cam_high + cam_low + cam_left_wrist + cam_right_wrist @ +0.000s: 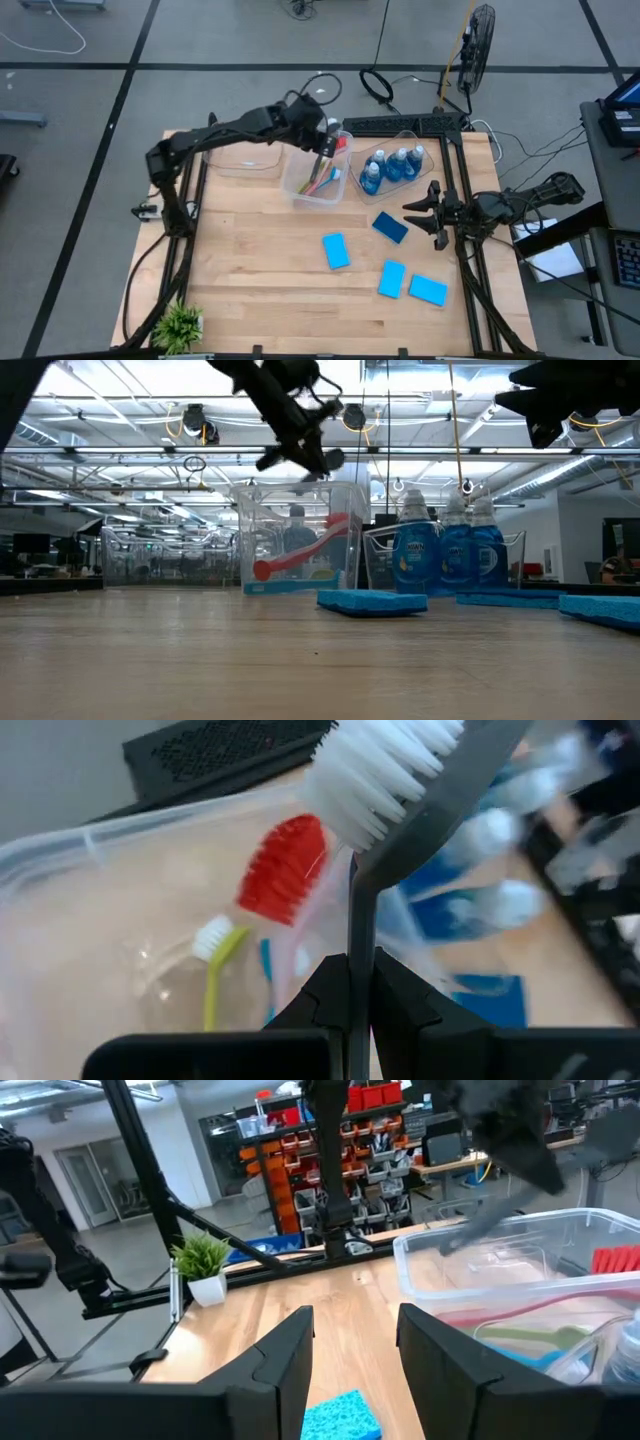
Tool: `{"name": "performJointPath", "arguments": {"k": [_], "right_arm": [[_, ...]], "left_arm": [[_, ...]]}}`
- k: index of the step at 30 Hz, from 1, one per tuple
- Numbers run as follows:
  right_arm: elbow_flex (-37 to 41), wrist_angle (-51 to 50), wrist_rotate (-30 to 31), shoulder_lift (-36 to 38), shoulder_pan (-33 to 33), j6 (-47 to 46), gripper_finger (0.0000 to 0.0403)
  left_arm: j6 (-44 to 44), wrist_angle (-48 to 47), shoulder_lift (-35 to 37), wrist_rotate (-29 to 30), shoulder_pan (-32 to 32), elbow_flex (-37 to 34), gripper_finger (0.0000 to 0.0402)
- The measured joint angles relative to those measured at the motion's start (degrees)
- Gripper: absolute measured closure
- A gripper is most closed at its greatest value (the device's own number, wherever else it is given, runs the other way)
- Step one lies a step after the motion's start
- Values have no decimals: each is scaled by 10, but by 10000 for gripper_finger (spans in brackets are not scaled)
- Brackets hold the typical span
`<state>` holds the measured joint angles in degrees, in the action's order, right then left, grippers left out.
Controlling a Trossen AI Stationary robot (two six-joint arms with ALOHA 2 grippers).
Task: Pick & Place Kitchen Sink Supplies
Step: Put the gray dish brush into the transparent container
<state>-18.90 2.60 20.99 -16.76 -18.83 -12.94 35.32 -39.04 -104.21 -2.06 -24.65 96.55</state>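
Observation:
My left gripper (322,140) is over the middle clear bin (318,178), shut on the grey brush (400,830). The brush's white-bristled head (385,765) shows in the left wrist view. The red brush (285,870), the yellow brush (222,965) and a blue one lie in that bin; the red one also shows in the low view (300,555). The bottles of blue liquid (393,165) stand in the right bin. Several blue sponges (336,250) lie flat on the table. My right gripper (432,210) is open and empty above the table, beside the dark blue sponge (390,227). My left gripper pinches the grey brush's handle (360,975) between its two fingers. The handle runs out past the fingertips to the bristled head. The brush is lifted clear, above the open top of the middle bin (120,870).
An empty clear bin (245,160) stands left of the middle one. A small green plant (180,325) stands at the table's near left corner. A black frame runs along the table's sides. Bare wood lies at the table's left and near middle.

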Motion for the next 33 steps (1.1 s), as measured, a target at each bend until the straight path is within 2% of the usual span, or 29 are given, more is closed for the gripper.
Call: {"name": "performJointPath", "arguments": {"k": [7, 11, 20, 33], "right_arm": [[0, -12, 0, 0, 0, -1, 268], [0, -12, -1, 0, 0, 0, 268], [0, -12, -1, 0, 0, 1, 268], [0, -12, -1, 0, 0, 1, 268]], "left_arm": [[-25, -84, -53, -13, -10, 36, 381], [-33, -128, -54, 9, -9, 36, 381], [-36, -140, -56, 27, -4, 26, 381], [-36, -134, -57, 21, -3, -19, 380]]}}
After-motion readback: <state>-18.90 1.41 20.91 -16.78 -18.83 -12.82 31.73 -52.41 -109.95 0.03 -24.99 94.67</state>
